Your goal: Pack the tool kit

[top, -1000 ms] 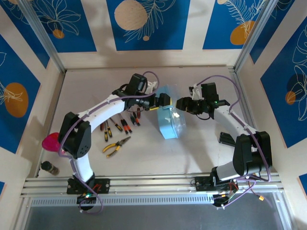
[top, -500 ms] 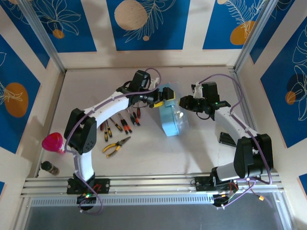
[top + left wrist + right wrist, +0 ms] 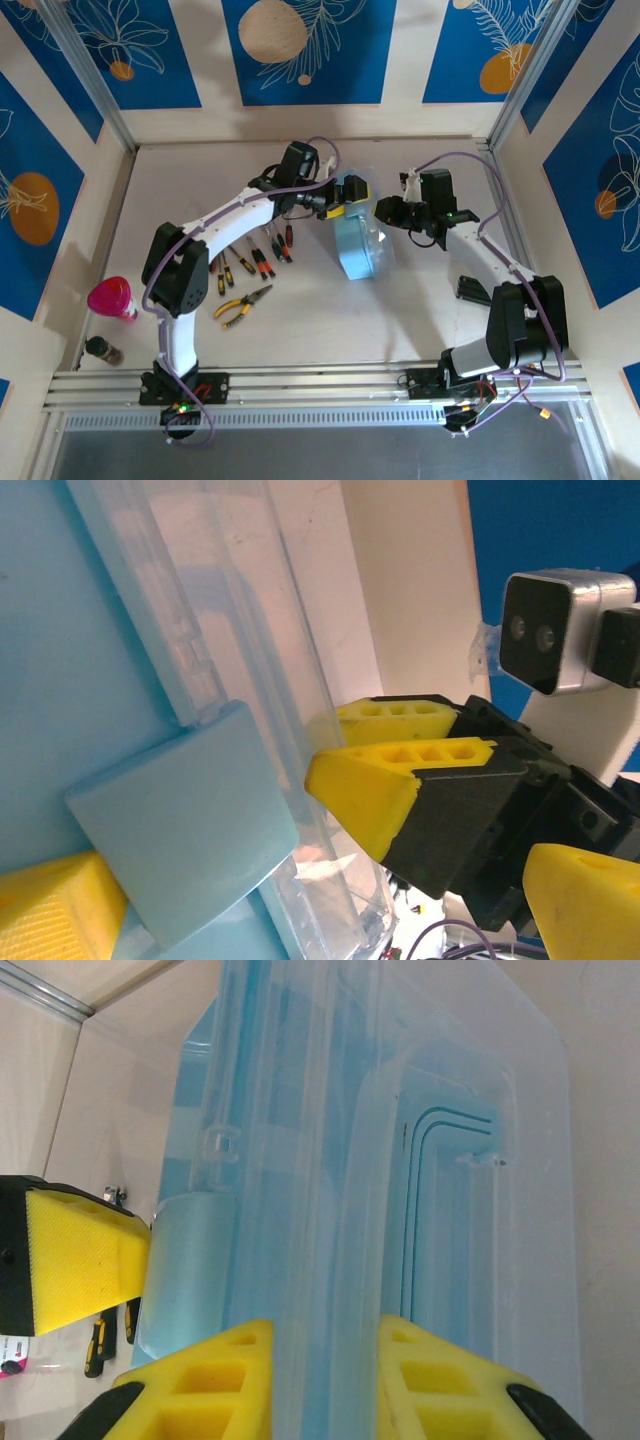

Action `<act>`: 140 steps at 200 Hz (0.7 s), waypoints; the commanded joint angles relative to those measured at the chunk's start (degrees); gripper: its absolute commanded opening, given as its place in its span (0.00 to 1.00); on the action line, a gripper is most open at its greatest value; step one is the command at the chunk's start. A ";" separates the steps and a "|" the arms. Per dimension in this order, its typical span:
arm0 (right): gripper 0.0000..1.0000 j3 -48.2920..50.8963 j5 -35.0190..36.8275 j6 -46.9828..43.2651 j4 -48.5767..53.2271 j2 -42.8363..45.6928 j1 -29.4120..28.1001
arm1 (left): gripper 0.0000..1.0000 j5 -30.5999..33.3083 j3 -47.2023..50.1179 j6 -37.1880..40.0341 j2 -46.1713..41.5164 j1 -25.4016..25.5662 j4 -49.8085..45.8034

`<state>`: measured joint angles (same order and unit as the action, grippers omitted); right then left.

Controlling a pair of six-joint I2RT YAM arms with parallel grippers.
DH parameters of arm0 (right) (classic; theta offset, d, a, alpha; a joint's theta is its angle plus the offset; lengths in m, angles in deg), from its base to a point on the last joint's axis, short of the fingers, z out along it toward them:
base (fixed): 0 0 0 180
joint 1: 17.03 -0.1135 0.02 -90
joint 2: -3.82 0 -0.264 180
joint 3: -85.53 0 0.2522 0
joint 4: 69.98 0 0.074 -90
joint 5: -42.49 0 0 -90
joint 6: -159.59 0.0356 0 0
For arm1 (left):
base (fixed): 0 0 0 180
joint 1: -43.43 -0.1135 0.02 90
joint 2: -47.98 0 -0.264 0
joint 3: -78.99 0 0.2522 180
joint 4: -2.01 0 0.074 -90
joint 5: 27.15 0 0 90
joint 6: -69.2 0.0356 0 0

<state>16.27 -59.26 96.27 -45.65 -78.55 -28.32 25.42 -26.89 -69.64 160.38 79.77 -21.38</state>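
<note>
On your left, the yellow-handled pliers (image 3: 243, 305) and slim screwdrivers (image 3: 250, 262) are lying loose on the matte table (image 3: 190, 180). Your left gripper (image 3: 347, 200) is hanging with its fingers wide apart, the smooth blue latch tab (image 3: 180, 810) lying between them. The rectangular, light-blue translucent case (image 3: 358, 258) is sitting mid-table between both grippers. Your right gripper (image 3: 383, 212) is pinching its clear plastic edge between blocky yellow fingers.

The light blue case (image 3: 355, 252) seems to stand up on its thin side in the middle of the surface, with its clear lid (image 3: 381, 243) on the right. The yellow pliers (image 3: 243, 305) and small screwdrivers (image 3: 250, 262) lie flat, off to its left.
</note>
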 commanded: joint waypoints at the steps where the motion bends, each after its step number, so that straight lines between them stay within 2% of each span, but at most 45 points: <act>1: 0.17 1.85 -11.10 -0.13 4.64 -4.63 -5.92 | 1.00 -12.50 4.41 -3.32 4.94 6.37 17.03; 41: 0.17 1.02 -10.93 -0.48 5.56 -5.28 -5.74 | 1.00 -15.97 9.99 -7.24 3.95 6.53 31.76; 91: 0.17 0.14 -9.99 -1.05 7.61 -4.60 -4.62 | 1.00 -14.74 14.95 -5.44 2.77 5.71 31.13; 140: 0.17 -6.17 -8.28 -4.31 14.28 -2.84 -4.66 | 1.00 -12.79 25.15 -4.57 0.83 1.55 34.66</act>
<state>12.92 -57.51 95.00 -42.18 -79.73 -28.28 19.38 -8.38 -73.36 157.75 79.26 16.70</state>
